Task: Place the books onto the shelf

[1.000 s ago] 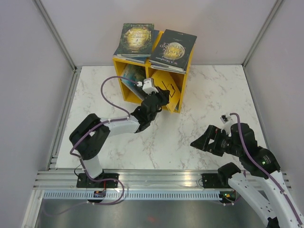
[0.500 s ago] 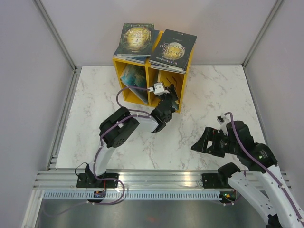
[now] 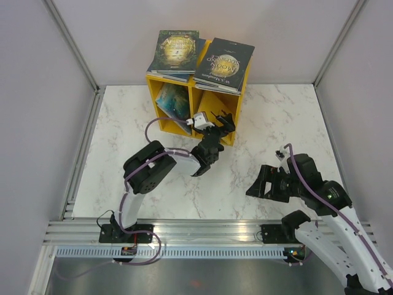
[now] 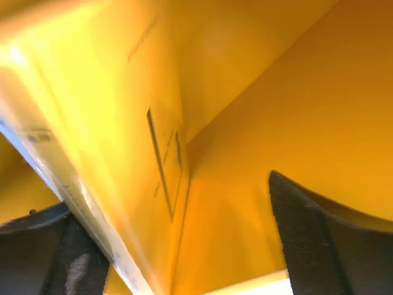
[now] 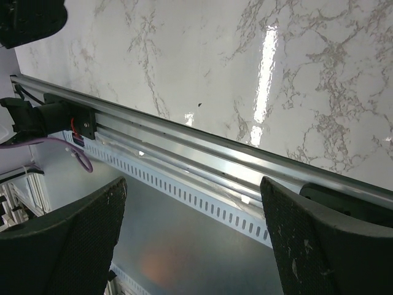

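Note:
The yellow shelf stands at the table's back. On its top lie a dark green-gold book and a black book with gold lettering, each on thinner books. A teal book leans in the left compartment. My left gripper is at the mouth of the right compartment, open. In the left wrist view a yellow book leans inside the shelf, close to my left finger and free of the other; my left gripper grips nothing. My right gripper is open and empty.
The right wrist view shows my right gripper over the metal rail at the marble table's near edge. Grey walls and metal posts close in the table on three sides.
My left gripper has opened and let go of the yellow book, which now leans inside the right compartment. The right arm has shifted only slightly.

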Robot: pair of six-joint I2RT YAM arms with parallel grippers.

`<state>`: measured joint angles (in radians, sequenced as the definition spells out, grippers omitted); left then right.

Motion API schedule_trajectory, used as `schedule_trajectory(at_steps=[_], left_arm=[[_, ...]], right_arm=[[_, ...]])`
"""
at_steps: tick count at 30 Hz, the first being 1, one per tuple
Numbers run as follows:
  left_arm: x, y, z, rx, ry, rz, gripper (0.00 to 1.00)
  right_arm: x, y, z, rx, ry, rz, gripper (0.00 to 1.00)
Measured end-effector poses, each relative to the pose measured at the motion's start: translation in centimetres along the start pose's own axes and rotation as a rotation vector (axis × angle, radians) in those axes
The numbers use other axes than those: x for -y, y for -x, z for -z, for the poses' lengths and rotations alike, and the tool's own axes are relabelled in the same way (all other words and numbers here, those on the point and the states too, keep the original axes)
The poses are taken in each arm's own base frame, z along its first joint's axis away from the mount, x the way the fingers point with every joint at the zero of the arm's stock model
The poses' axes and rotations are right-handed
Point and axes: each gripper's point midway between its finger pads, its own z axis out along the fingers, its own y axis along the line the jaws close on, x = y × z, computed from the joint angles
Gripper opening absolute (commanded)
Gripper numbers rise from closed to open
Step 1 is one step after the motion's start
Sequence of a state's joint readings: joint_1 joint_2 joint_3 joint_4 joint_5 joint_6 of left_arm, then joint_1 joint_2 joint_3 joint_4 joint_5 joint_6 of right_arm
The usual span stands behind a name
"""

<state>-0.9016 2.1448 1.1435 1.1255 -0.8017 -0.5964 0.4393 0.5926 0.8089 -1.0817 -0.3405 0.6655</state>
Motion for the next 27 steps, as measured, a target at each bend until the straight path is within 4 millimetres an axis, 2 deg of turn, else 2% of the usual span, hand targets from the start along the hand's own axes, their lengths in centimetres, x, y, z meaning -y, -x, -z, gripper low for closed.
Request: schedule_trajectory(at_steps=[5, 11, 16, 19, 22, 27], left_arm=[[1.3, 1.7, 0.8, -0.03, -0.031, 0.026, 1.0], [0.0, 1.3, 3.1, -0.133, -0.037, -0.023, 1.0], [-0.3, 2.4, 5.7, -0.245, -0.05, -0.084, 1.0], [0.2, 4.5, 7.6, -0.292, -0.076, -0.095, 1.0], [0.6, 8.0, 9.9, -0.307, -0.101, -0.089, 1.0], [-1.0, 13.3, 13.5, -0.309, -0.094, -0.153, 1.0]], right_arm=[[0.5, -0.3, -0.7, -0.017, -0.011, -0.007, 0.92], [0.6, -0.2, -1.5, -0.019, -0.008, -0.029, 0.92], [0.1, 1.0, -2.8, -0.02, -0.003, -0.045, 0.92], [-0.2, 1.9, -3.8, -0.023, -0.003, -0.049, 0.93], [-1.0, 3.1, -4.7, -0.021, 0.013, -0.048, 0.93], [-2.4, 5.7, -6.6, -0.007, 0.037, -0.035, 0.93]])
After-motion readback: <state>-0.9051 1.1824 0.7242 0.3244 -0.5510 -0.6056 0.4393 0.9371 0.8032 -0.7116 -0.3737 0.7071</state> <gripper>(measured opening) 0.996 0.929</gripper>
